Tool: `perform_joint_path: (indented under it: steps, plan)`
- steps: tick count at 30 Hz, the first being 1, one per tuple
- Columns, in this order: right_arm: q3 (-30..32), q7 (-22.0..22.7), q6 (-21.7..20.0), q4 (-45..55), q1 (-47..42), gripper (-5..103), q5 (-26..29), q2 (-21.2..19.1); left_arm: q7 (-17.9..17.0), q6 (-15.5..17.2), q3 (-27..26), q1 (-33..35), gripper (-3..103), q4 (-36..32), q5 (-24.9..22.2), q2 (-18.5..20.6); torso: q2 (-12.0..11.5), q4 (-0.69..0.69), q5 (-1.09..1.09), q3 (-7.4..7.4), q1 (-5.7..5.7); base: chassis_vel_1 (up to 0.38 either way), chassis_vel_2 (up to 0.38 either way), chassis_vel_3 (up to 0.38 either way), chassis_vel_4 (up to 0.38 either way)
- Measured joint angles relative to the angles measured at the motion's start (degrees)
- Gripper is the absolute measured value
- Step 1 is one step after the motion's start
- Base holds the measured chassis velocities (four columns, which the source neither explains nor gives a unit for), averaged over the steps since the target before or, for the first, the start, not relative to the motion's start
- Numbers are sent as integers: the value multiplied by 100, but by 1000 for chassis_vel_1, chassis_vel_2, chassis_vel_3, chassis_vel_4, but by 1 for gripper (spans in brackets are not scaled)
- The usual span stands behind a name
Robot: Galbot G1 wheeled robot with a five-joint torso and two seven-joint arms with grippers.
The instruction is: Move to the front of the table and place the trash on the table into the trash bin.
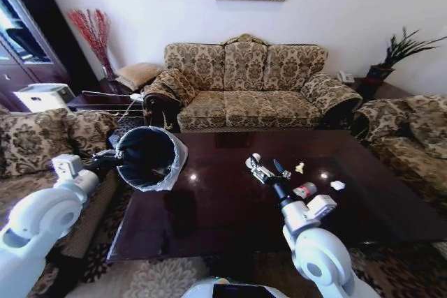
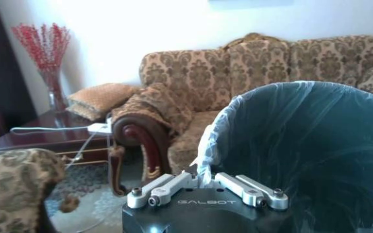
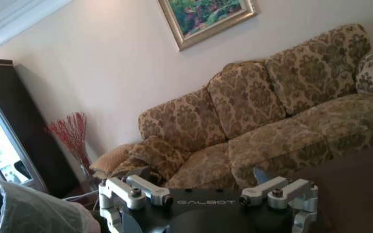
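My left gripper (image 1: 115,160) is shut on the rim of the trash bin (image 1: 150,158), a black bin with a white bag liner. It holds the bin lifted and tipped, mouth up and back toward me, over the left end of the dark glossy table (image 1: 209,207). In the left wrist view its fingers (image 2: 173,184) pinch the liner at the bin's rim (image 2: 238,111). My right gripper (image 1: 262,169) hovers open over the table's centre. Trash lies to its right: a small pale scrap (image 1: 299,167), a red-labelled bottle (image 1: 305,190) and a white crumpled bit (image 1: 337,185).
A patterned three-seat sofa (image 1: 244,82) stands behind the table, with armchairs at the left (image 1: 42,137) and right (image 1: 412,130). A side table (image 1: 105,95) with a vase of red twigs sits at the back left, and a dark cabinet (image 1: 21,33) at the far left.
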Motion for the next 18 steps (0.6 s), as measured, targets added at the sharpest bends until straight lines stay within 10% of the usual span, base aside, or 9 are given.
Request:
perform_joint_path:
  steps: [12, 18]
  plan:
    - [-124, 98, 82, 3, -206, 100, -209, 170, -1, 0, 17, -1, 1, -173, -15, 12, 0, 0, 3, 1, 2, -337, -343, 346, 340]
    - [-250, 977, 144, -8, -363, 100, 30, 341, 12, 23, 69, 27, 1, -450, -58, 9, 0, 0, 9, 1, 1, -155, -170, 161, 131]
